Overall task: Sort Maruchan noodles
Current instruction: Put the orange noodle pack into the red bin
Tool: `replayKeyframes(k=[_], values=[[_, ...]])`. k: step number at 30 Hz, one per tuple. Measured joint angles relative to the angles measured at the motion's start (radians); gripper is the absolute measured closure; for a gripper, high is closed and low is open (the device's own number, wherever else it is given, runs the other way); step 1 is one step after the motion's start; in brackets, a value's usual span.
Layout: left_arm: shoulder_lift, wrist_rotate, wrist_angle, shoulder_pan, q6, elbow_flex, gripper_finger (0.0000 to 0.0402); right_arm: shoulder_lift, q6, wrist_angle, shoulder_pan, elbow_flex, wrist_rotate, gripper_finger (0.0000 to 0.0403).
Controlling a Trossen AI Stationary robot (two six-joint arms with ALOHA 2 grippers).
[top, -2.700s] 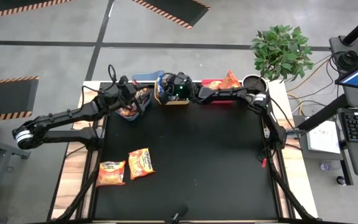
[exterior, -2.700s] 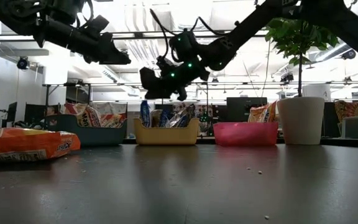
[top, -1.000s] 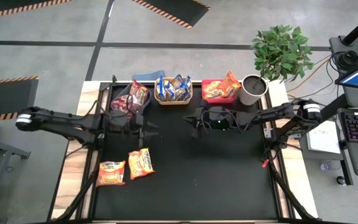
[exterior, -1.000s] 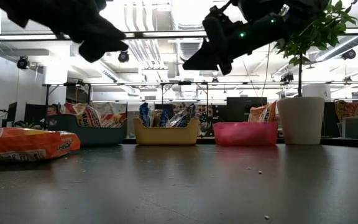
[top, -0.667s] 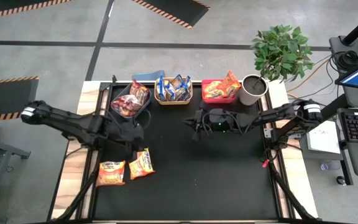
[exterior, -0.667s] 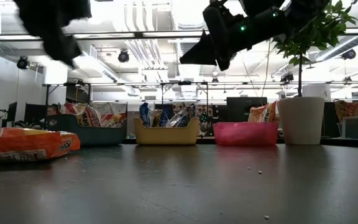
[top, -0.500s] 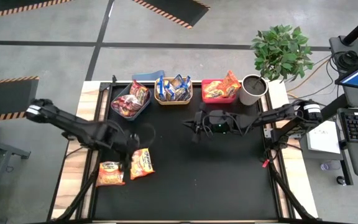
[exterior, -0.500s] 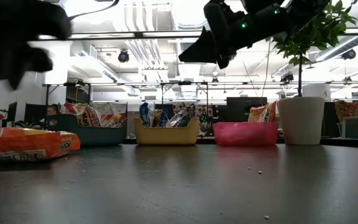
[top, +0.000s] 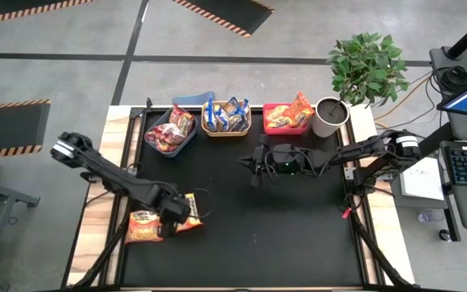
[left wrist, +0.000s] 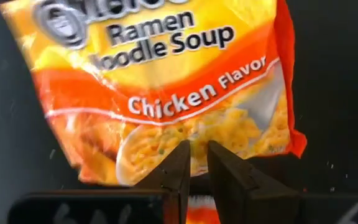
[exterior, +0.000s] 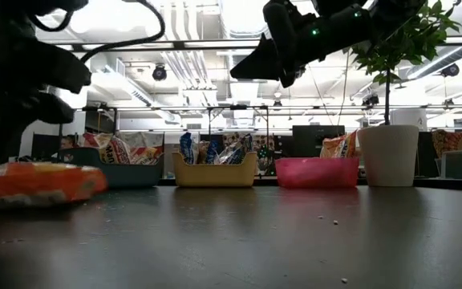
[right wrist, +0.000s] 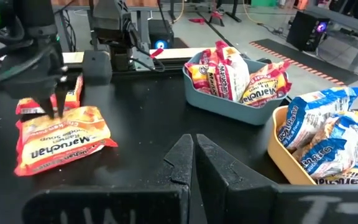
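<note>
**Left arm pinching a chicken packet for the next sort**

From the high view, I had the left gripper (top: 177,212) down at about seven o'clock on the black table (top: 298,235), on the crinkly yellow-orange chicken ramen packet (top: 186,212); a second orange packet (top: 143,227) lay just beside it. The right gripper (top: 254,165) hung near the table's centre, waiting.

At twelve o'clock stood the blue plastic bin (top: 170,138), yellow plastic bin (top: 225,118) and red plastic bin (top: 286,120), each holding packets.

In the low view, the orange packet (exterior: 42,181) looked lifted slightly off the surface.

In the left wrist view, my fingers (left wrist: 178,171) stood nearly together, nipping the chicken packet's (left wrist: 166,93) edge.

In the right wrist view, the fingers (right wrist: 182,163) were pressed together on nothing.

I judged this the grasp step; next I would need a clean lift and carry to the bin of matching flavour.
</note>
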Motion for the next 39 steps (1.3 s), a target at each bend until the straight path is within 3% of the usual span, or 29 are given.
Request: replayKeyframes(k=[2,5,9,15,20,24,29,32,36,39], values=[[0.023,-0.03,0.067,0.007,0.058,0.001,0.0367,0.0,0.0,-0.001,0.0,0.0,0.0,0.0394],[0.048,-0.281,0.306,0.045,0.207,0.001,0.0371,0.0,-0.008,0.0,0.0,0.0,0.0,0.0394],[0.026,-0.39,0.409,0.087,0.432,0.002,0.0379,-0.002,0.016,-0.012,0.0,0.0,0.0,0.0394],[0.006,-0.366,0.402,0.129,0.467,-0.018,0.0391,-0.003,0.158,-0.172,-0.001,0.002,-0.04,0.0394],[0.022,-0.36,0.471,0.129,0.456,-0.056,0.0399,-0.003,0.262,-0.415,0.018,0.002,-0.353,0.0394],[0.024,-0.359,0.53,0.128,0.459,-0.085,0.04,-0.01,0.345,-0.597,0.063,0.002,-0.454,0.0394],[0.027,-0.359,0.579,0.129,0.455,-0.109,0.04,-0.007,0.462,-0.817,0.104,0.001,-0.444,0.0394],[0.027,-0.37,0.594,0.131,0.477,-0.109,0.04,0.023,0.501,-0.849,0.116,0.001,-0.415,0.0394],[0.026,-0.392,0.614,0.15,0.544,-0.103,0.04,0.088,0.506,-0.715,0.114,0.003,-0.404,0.0394],[0.022,-0.393,0.618,0.171,0.578,-0.103,0.04,0.136,0.498,-0.514,0.106,0.003,-0.258,0.0394]])
